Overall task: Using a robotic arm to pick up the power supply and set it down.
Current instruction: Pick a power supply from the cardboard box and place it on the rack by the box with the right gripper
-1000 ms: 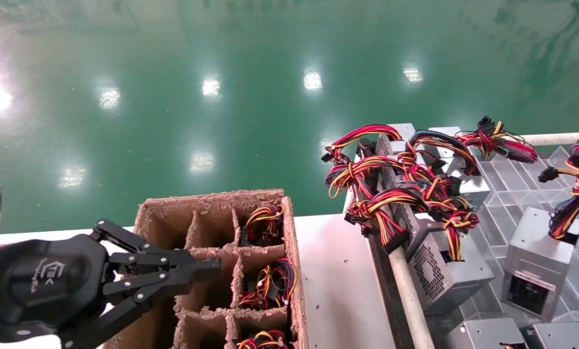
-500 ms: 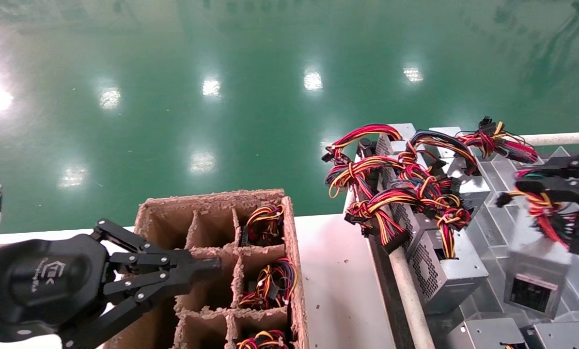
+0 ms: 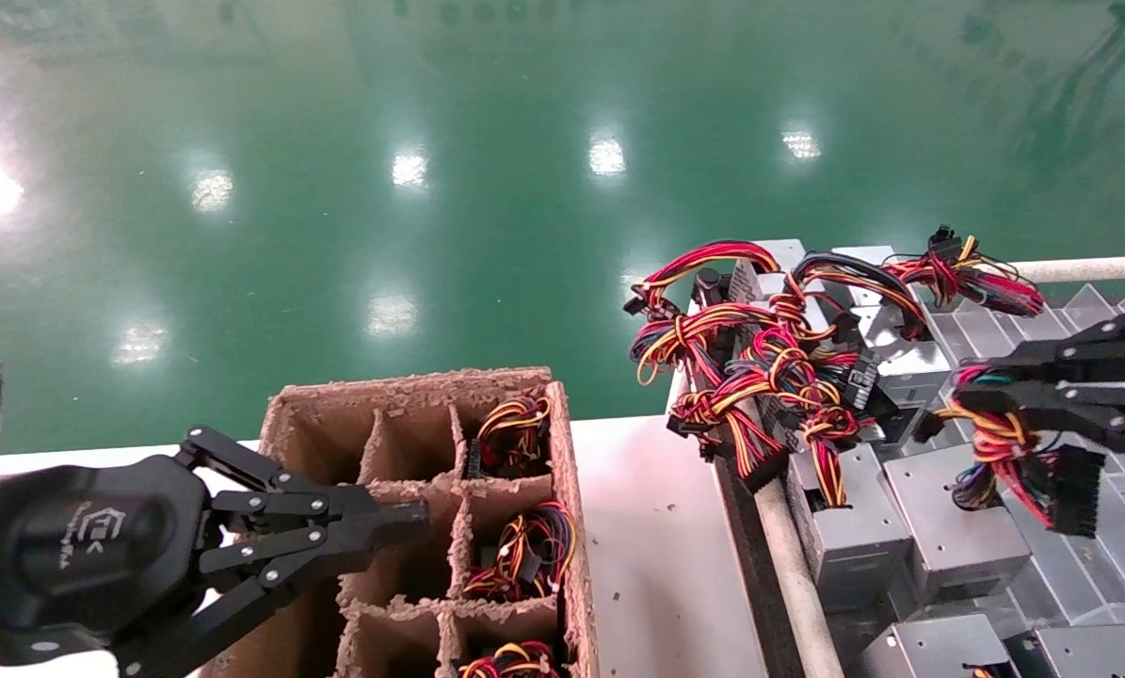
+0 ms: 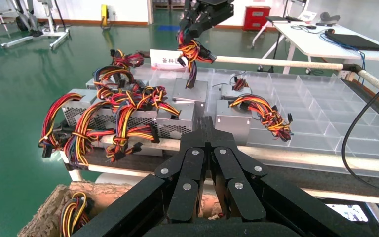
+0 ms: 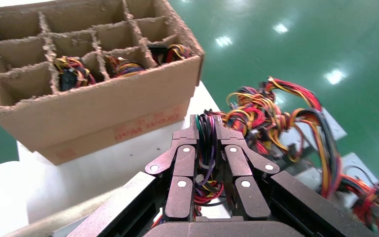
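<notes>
A glossy green floor fills the far part of the head view and mirrors rows of ceiling lights as bright white spots. In the left wrist view, a white wall runs along the back, with a red cabinet against it. A white table stands to one side, carrying a dark laptop.

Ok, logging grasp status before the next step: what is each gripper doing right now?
Left gripper: closed, holding nothing, over the cardboard divider box.
Right gripper: closed on the power supply's wire bundle.
</notes>
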`<state>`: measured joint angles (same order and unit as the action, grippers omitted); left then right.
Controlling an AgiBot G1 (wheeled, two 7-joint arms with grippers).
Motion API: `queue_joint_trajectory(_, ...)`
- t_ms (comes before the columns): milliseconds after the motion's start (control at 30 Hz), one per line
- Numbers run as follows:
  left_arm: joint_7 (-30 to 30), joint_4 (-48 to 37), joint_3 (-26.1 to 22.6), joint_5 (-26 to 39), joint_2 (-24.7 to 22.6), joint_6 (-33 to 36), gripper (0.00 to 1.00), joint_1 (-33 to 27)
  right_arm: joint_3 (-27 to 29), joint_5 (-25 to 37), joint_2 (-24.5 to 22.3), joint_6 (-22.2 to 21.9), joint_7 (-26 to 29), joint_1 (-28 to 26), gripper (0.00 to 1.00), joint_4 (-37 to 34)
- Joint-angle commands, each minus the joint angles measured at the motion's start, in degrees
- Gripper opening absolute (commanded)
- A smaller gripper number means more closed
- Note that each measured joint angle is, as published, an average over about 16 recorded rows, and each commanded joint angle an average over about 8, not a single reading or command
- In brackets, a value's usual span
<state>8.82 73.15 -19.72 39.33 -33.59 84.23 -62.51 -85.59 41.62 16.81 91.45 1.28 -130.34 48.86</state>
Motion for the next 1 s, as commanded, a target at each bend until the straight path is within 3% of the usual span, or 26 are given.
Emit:
queue_joint_trajectory(33, 0.0, 0.0, 0.0, 0.0, 0.0, 0.0, 0.0, 0.0, -0.87, -0.15, -0.13, -0.04, -0.12, -0.58, 0.0, -0.2)
queue_joint_trajectory(633, -0.01, 0.0, -0.02, -0.02, 0.01, -0.01, 0.0, -0.01, -8.4, 6.61, -5.81, 0.16, -1.85, -9.02, 0.03, -2.84)
queue_joint_trajectory(900, -0.02, 0.0, -0.03, -0.02, 0.01, -0.01, 0.0, -0.01, -11.4, 5.87, -6.72, 0.16, -1.01, -11.85, 1.0, -1.53)
queue_joint_trajectory(1000, -0.02, 0.0, -0.04, -0.02, 0.01, -0.01, 0.0, -0.01, -12.06, 5.42, -6.97, 0.17, -0.29, -13.5, 1.0, -1.04)
